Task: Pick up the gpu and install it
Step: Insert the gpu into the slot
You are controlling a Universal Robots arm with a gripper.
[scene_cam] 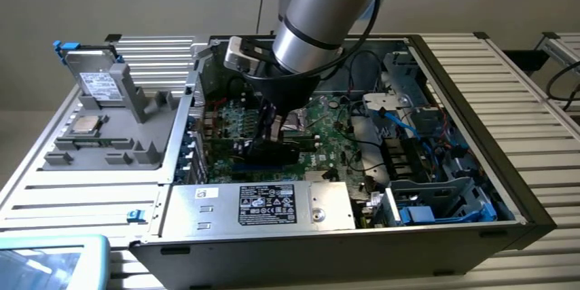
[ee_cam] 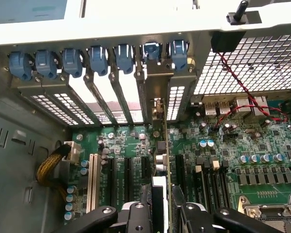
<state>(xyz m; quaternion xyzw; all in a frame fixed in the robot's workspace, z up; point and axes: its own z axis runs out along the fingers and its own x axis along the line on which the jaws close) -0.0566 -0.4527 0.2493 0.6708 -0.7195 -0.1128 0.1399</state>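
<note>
Inside the open black computer case (scene_cam: pixel 453 120), the gpu (ee_cam: pixel 160 165) stands on its edge above the green motherboard (ee_cam: pixel 262 145). The gripper (ee_cam: pixel 162 213) is clenched on it, one black finger on each face. In the wrist view the gpu is a thin green circuit card seen edge-on, with small silver parts on one face and a long silver end bracket. In the exterior view its black rectangular cooler (scene_cam: pixel 272 153) shows just under the gripper (scene_cam: pixel 274 134), near the middle of the board.

Room is tight. The bracket end sits at the perforated rear wall, in the row of silver slot covers (ee_cam: pixel 99 102), just beside the blue plastic clips (ee_cam: pixel 97 58). Dark expansion slots and one white expansion slot (ee_cam: pixel 92 182) lie alongside the card. A yellow-sleeved cable bundle (ee_cam: pixel 51 167) is well apart from it, near the case's side wall. The silver labelled power supply box (scene_cam: pixel 263 205) lies near the gripper, toward the camera. The grey robot arm (scene_cam: pixel 313 25) comes down through the open top, and the case rests on a slatted metal desk (scene_cam: pixel 507 79).

The card's long axis runs from the gripper toward the rear wall, bracket end leading. Whether its lower edge is seated in a slot cannot be told.
</note>
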